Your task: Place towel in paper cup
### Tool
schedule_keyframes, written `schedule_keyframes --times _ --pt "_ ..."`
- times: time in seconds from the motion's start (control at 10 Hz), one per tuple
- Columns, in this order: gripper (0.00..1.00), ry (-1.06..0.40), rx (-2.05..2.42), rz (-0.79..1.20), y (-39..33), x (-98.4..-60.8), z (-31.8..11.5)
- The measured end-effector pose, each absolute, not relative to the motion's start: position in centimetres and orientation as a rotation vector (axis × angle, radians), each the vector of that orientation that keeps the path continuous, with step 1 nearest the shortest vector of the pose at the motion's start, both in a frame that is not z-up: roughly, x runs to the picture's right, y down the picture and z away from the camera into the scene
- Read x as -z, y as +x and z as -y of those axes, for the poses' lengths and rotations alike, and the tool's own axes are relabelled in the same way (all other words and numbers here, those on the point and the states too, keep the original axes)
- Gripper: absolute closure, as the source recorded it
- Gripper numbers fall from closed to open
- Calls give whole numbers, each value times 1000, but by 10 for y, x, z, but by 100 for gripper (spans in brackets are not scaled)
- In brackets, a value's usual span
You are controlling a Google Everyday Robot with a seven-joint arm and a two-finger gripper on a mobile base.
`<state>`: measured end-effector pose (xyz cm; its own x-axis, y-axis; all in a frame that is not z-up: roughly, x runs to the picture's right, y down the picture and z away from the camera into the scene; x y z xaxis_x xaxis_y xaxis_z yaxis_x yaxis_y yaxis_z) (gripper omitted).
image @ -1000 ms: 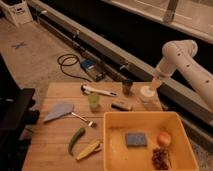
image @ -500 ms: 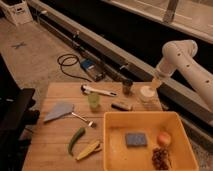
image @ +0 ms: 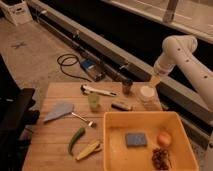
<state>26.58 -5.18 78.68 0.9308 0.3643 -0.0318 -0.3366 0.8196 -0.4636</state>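
A dark bulky object [image: 15, 117] is pressing against the left edge of a wooden table [image: 50, 150]. On the floor beyond the far edge, a black cable [image: 66, 62] is coiling beside a small blue device [image: 90, 66].

The left half of the table is offering the most open room. There, the towel [image: 59, 110] is lying flat, grey-blue, near the left edge and well apart from the paper cup. A fork [image: 83, 119] is lying just to its right. Nearer the front edge, a green pepper [image: 76, 140] and a yellow banana-like item [image: 88, 149] are lying side by side.

At the middle, a translucent green cup [image: 93, 101] is standing upright, with a long white tool [image: 99, 90] lying behind it. A small dark object [image: 121, 105] is lying to the right, and a small dark cup [image: 127, 86] is standing near the far edge.

The paper cup [image: 146, 93] is standing upright at the far right corner; its inside cannot be made out.

A yellow bin [image: 112, 150] is filling the front right of the table, holding 3 things: a blue sponge [image: 135, 139], a round orange fruit [image: 163, 138] and a dark cluster [image: 160, 158].

The white arm [image: 180, 50] is reaching in from the right. The gripper [image: 155, 80] is hovering just above and behind the paper cup; whether it is open or closed cannot be told.
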Motion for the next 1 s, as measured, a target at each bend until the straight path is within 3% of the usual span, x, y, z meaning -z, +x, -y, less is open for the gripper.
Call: schedule_keyframes --times 0.6,1.0 --pt "38 -531 -28 278 115 -749 28" --pt "38 -531 32 311 87 -738 18"
